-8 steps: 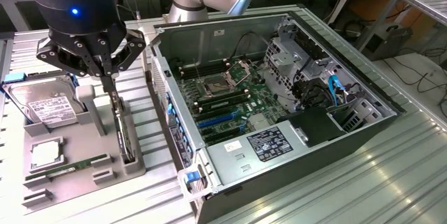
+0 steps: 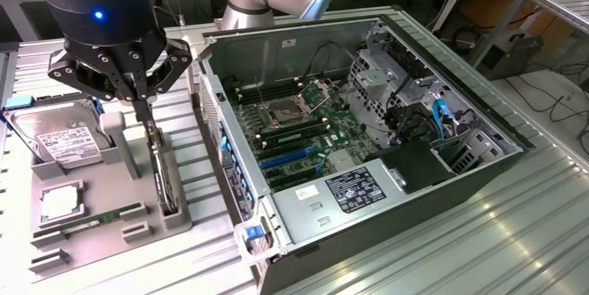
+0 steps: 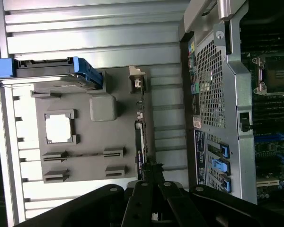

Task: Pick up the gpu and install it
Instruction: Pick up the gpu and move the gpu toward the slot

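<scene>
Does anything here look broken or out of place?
Nothing stands out. The computer case lies open, the hard drive sits squarely in the grey holder, and the gpu stands on edge there, gripped by the end effector.

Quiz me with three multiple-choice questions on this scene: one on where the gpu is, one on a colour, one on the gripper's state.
1. Where is the gpu? A in a motherboard slot; B in the grey holder; C flat on the table.
2. The small light above the gripper is: A red; B green; C blue.
3. The gripper is: A shut on the gpu; B wide open; C holding a screwdriver.
Answers: 1 B, it stands on edge in the holder beside the case. 2 C, a blue dot glows. 3 A, it pinches the card's top edge.
</scene>
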